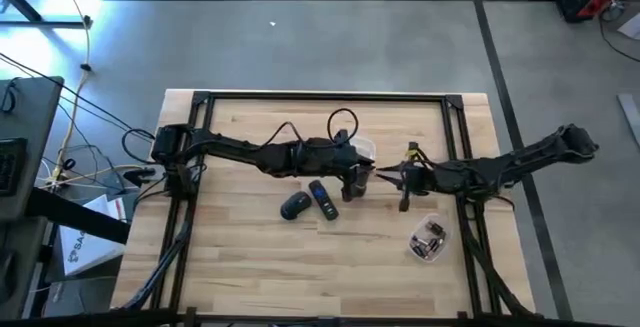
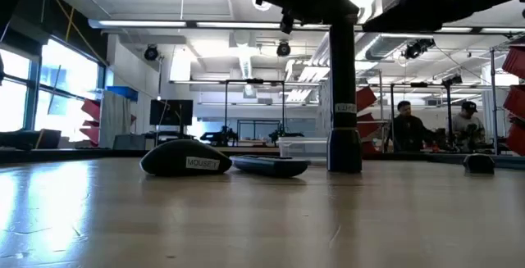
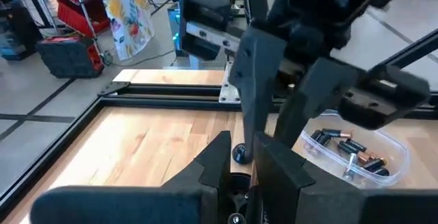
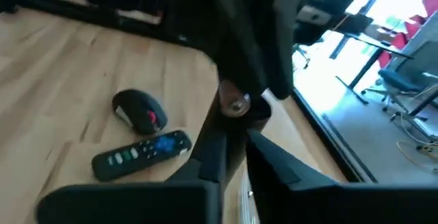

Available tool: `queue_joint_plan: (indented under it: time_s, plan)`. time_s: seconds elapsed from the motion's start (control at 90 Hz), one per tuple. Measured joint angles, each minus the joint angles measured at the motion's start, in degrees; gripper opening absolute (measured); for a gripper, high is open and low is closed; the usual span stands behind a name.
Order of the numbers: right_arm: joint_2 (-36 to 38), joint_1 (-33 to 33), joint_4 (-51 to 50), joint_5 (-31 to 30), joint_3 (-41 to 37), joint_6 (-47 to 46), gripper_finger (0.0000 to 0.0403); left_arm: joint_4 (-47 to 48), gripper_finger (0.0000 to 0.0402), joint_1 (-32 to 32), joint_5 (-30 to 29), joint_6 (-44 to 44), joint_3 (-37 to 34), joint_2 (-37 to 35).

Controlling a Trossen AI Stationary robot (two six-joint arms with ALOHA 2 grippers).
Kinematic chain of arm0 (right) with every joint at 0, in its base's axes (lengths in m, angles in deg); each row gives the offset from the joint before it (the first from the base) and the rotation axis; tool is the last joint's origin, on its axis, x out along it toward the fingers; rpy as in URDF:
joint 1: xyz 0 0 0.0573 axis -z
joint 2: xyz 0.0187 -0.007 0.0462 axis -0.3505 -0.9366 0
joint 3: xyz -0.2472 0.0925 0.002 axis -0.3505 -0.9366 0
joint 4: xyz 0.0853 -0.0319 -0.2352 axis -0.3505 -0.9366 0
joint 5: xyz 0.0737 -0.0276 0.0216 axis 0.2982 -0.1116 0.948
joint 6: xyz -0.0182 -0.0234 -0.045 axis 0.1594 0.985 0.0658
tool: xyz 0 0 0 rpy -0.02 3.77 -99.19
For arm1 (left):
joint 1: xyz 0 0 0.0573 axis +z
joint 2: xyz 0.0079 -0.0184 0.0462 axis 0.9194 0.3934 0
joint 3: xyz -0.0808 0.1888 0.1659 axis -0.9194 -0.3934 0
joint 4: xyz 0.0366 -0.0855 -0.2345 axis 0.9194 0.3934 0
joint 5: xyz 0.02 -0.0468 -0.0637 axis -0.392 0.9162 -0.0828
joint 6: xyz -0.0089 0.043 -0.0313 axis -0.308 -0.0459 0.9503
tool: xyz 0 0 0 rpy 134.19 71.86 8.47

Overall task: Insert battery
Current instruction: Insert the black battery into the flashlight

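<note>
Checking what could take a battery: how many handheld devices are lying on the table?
2. A computer mouse lies left of centre, and a remote control lies just right of it, near the left gripper. More could be hidden beneath the arms.

A pale wooden table with a black frame is set on a grey concrete floor crossed by dark lines. Bright windows are seen along one side of the room, and white ducts and lamps are hung from the ceiling. Red bins are stacked near the windows. Two people are seated far behind the table
</note>
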Motion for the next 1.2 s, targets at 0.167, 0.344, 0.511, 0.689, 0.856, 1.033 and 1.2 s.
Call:
queue_joint_plan:
  time_s: [0.167, 0.344, 0.511, 0.689, 0.856, 1.033, 1.2]
  plan:
    - [0.2, 0.0, 0.1, 0.1, 0.0, -5.3, 0.0117, 0.0, 0.0046, 0.0, 0.0, -0.4, 0.0, 0.0]
    - [-2.5, 0.0, 3.0, -0.2, 0.0, -7.6, 0.014, -0.1, 0.0046, 0.0, 0.0, -0.4, 0.0, 0.0]
    - [-4.4, 0.0, 6.4, -0.2, 0.0, -7.7, 0.0135, -0.1, 0.0046, 0.0, 0.0, -0.4, 0.0, 0.0]
    - [-5.9, 0.0, 9.7, -0.3, 0.0, -7.2, 0.0128, -0.2, 0.0046, 0.0, 0.0, -0.4, 0.0, 0.0]
    - [-8.1, 0.0, 11.2, -0.6, 0.0, -7.2, 0.0126, -0.3, 0.0046, 0.0, 0.0, -0.4, 0.0, 0.0]
    - [-9.8, 0.1, 13.5, -1.2, 0.0, -6.3, 0.0126, -0.3, 0.0046, 0.0, 0.0, -0.4, 0.0, 0.0]
    - [-9.8, 0.0, 13.7, -2.8, 0.0, -5.6, 0.0123, -0.3, 0.0046, 0.0, 0.0, -0.4, 0.0, 0.0]
